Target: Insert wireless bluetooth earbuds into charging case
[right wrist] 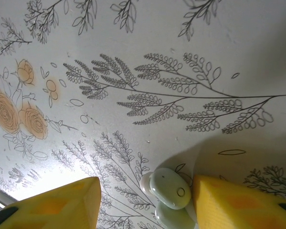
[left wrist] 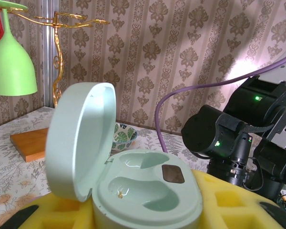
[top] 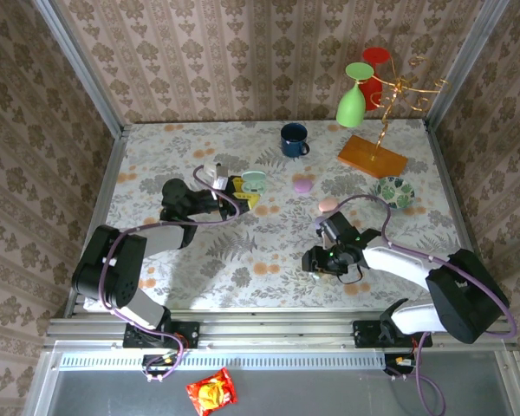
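Observation:
A mint-green charging case [left wrist: 148, 191] sits between the yellow pads of my left gripper [left wrist: 148, 212], which is shut on it. Its lid [left wrist: 81, 138] stands open and both wells are empty. From above, the case [top: 254, 180] and left gripper [top: 238, 192] are at the table's middle left. Two mint-green earbuds [right wrist: 170, 187] lie together on the floral cloth. My right gripper [right wrist: 145, 191] is open around them, the right pad [right wrist: 229, 205] almost touching them and the left pad well apart. In the top view the right gripper [top: 316, 260] points down at the cloth, centre right.
A blue mug [top: 293, 139] stands at the back. Pink pebbles [top: 303, 183] [top: 328, 205] lie mid-table. A leaf-patterned bowl [top: 393, 191] is at the right. A gold stand on an orange base [top: 373, 156] holds a green glass [top: 351, 100] and a red one.

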Available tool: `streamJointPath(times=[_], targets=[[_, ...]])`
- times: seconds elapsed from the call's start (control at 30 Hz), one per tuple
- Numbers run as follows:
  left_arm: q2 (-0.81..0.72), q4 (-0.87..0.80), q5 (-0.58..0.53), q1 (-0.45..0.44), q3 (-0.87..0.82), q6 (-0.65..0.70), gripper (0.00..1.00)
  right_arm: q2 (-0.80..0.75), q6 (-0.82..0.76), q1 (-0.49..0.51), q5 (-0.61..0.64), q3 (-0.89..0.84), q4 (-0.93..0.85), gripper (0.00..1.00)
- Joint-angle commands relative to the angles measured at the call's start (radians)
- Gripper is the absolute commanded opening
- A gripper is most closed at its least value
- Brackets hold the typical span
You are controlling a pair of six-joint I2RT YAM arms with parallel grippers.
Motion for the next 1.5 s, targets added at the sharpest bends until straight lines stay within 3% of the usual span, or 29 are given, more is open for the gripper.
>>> streamJointPath(times=[0.0,0.27,0.47,0.8,1.47], targets=[[0.004,0.030,0.013,0.008,-0.011,0.027,0.36,-0.016,-0.001,0.020,0.018,-0.017,-0.034,0.54],[0.001,0.030,0.013,0.008,-0.007,0.027,0.36,-0.090,0.086,0.055,0.058,-0.018,-0.090,0.54],[0.003,0.031,0.015,0.008,-0.007,0.029,0.36,-0.131,0.053,0.060,0.134,-0.023,-0.115,0.57],[-0.014,0.031,0.013,0.008,-0.028,0.037,0.36,0.041,-0.009,0.063,0.070,0.020,-0.044,0.58],[-0.023,0.030,0.011,0.009,-0.027,0.041,0.37,-0.022,0.112,0.205,0.046,-0.014,-0.133,0.55]])
